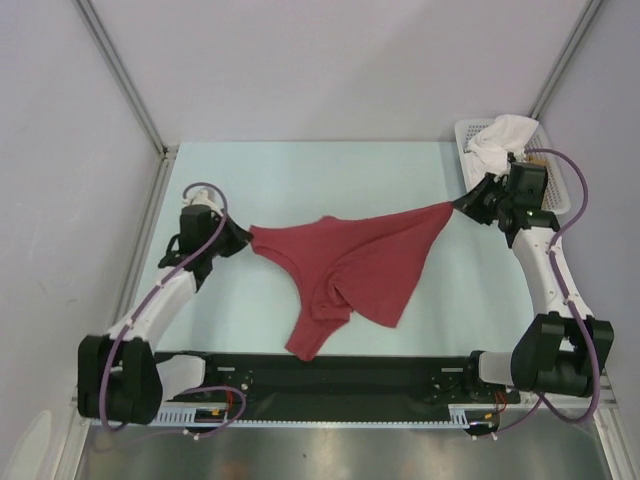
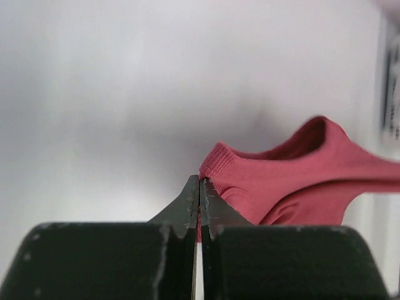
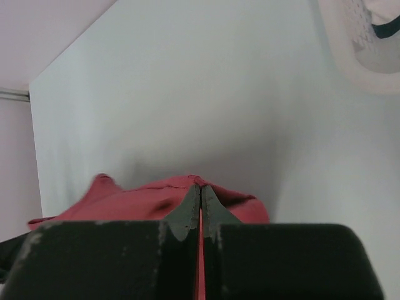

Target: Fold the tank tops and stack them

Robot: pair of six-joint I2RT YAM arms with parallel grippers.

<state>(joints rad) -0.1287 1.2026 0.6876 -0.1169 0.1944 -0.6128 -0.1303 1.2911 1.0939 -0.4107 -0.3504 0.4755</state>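
Tank top in dark red [image 1: 350,265] is pinched at both ends, and the left pincer [image 1: 243,238] is closed tight on its left tip. The left wrist view shows the two black fingers pressed together with a ribbed hem of the red cloth [image 2: 294,178] caught at their tips. The right pincer [image 1: 458,206] is likewise clamped shut on the opposite tip; in its own wrist view a thin strip of red runs between the meeting fingers and the cloth [image 3: 137,200] bunches just beyond them. Between the two pincers the top's far edge is drawn out in a line across the middle of the pale worktop [image 1: 300,170], higher on the right side than on the left. From that line the rest of the garment sags toward the near edge, a scooped opening showing on its left half and its lowest fold ending near the black strip at the arm bases. Behind the right pincer, at the far right corner, stands a white mesh basket [image 1: 570,200] with crumpled white cloth [image 1: 505,135] spilling from it.
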